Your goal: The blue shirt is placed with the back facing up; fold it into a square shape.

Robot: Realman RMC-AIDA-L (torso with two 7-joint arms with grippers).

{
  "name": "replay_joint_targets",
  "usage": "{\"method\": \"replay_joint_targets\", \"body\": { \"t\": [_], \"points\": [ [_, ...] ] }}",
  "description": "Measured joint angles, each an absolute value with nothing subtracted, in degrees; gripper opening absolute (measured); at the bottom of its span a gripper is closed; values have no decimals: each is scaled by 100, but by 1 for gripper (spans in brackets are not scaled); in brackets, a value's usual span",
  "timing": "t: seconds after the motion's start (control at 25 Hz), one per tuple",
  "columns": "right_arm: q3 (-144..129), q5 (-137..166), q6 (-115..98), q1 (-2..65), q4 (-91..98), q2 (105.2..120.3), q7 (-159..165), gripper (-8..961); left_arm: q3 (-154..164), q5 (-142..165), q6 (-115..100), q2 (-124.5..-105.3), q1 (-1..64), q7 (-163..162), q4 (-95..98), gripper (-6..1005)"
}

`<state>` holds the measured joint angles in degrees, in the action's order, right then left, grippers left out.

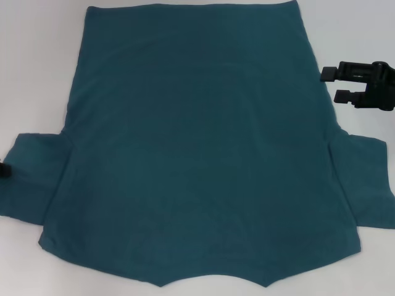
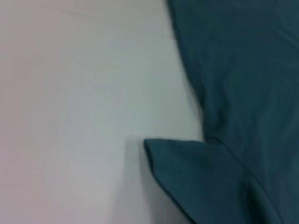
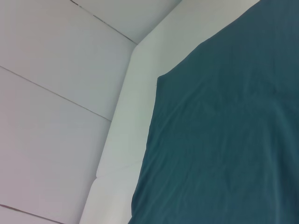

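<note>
- Across the white table (image 1: pixel 37 61), the blue shirt (image 1: pixel 203 154) lies spread flat with its plain back up, collar at the near edge, hem at the far edge, and one sleeve sticking out to each side.
- Nothing is folded yet, so the step in hand looks like the first fold: bringing a side and its sleeve in toward the middle.
- On the right, the right gripper (image 1: pixel 336 84) hovers just beside the shirt's right edge, toward the far half and beyond the right sleeve (image 1: pixel 361 182); its two fingers are spread apart with nothing between them.
- At the left edge of the head view only a dark sliver of the left gripper (image 1: pixel 4 169) shows, over or touching the left sleeve (image 1: pixel 31 182); whether its fingers are spread or closed cannot be told.
- The left wrist view shows that sleeve's corner (image 2: pixel 154 147) raised a little off the table.
- To do this step well, each gripper should probably pinch the very edge of the cloth, one layer pair only, low against the table.
- Lifting both grip points evenly and carrying them straight across should keep the fold line parallel to the shirt's side.
- A risk: dragging instead of lifting could wrinkle the smooth body panel or shift the whole shirt.
</note>
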<state>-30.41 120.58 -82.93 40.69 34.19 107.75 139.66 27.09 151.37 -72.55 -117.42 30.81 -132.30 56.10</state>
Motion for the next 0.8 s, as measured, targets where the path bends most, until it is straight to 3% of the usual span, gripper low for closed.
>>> {"method": "replay_joint_targets", "body": {
  "t": [0.28, 0.8],
  "points": [
    [-3041, 12058, -8288, 4069, 3419, 10775, 13966, 881, 2750, 15866, -7112, -11648, 3356, -13484, 5675, -1],
    [-3041, 12059, -8295, 4069, 3426, 10766, 13966, 881, 3101, 16230, -7060, -11645, 3466, -13790, 5989, 0]
  ]
}}
